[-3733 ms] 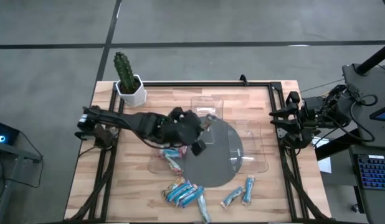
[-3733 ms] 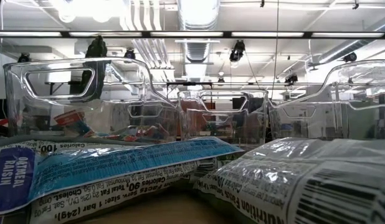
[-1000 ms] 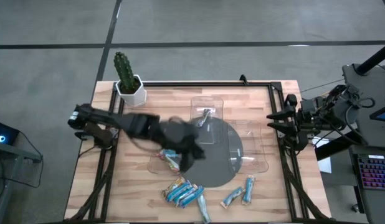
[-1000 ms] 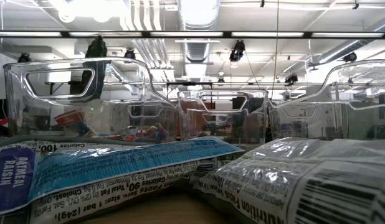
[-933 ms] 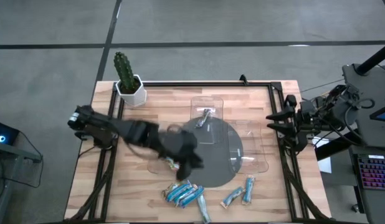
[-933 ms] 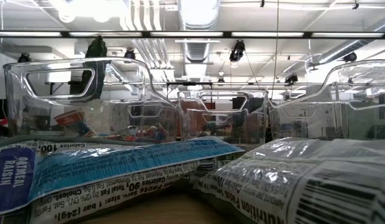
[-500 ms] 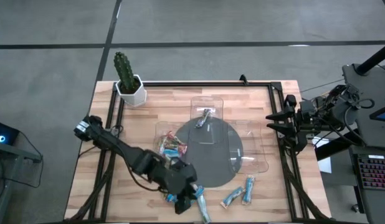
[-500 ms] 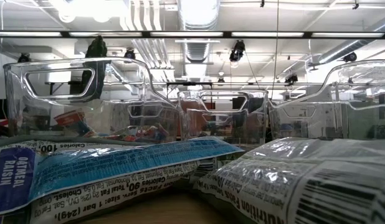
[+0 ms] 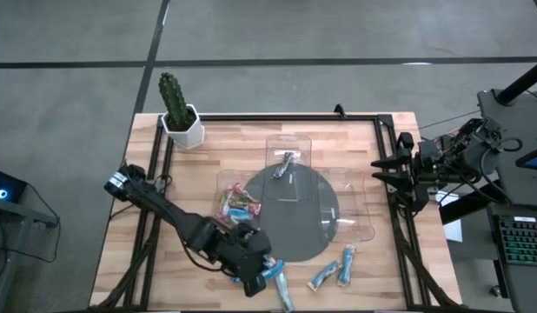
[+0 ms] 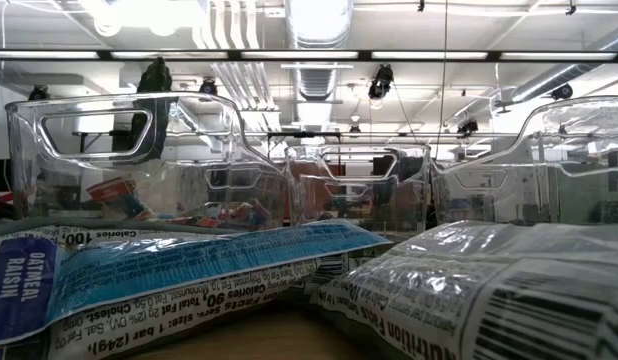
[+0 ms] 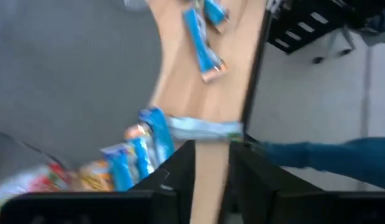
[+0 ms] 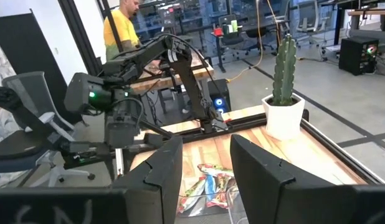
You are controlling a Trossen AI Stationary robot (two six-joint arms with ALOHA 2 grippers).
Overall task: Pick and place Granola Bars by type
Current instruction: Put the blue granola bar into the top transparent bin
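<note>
The left gripper [image 9: 255,276] is positioned well above the near edge of the light wooden slatted table [image 9: 199,165], directly above the cluster of blue shiny wrapped granola bars [image 9: 273,271]. In the left wrist view, its 2 dark fingers [image 11: 174,180] are seen spread apart, with bare wood visible in the gap and nothing grasped; blue bars [image 11: 149,140] lie just beside the fingers, and 1 pale bar [image 11: 205,127] lies crosswise just beyond the tips.

2 further blue wrapped bars [image 9: 334,268] lie side by side near the front edge, to the right of the cluster. A group of red-orange and teal wrapped bars [image 9: 238,205] is located in the clear plastic tray [image 9: 218,228] on the left of the grey round mat [image 9: 308,213]. 1 silvery wrapped bar [image 9: 286,162] is located in the clear tray at the far side of the mat.

The right gripper [image 9: 379,169] is held at the right edge of the table, clear of all bars; in the right wrist view its fingers [image 12: 161,168] are seen parted and empty.

A green cactus in a white pot [image 9: 177,109] stands at the far left corner.
</note>
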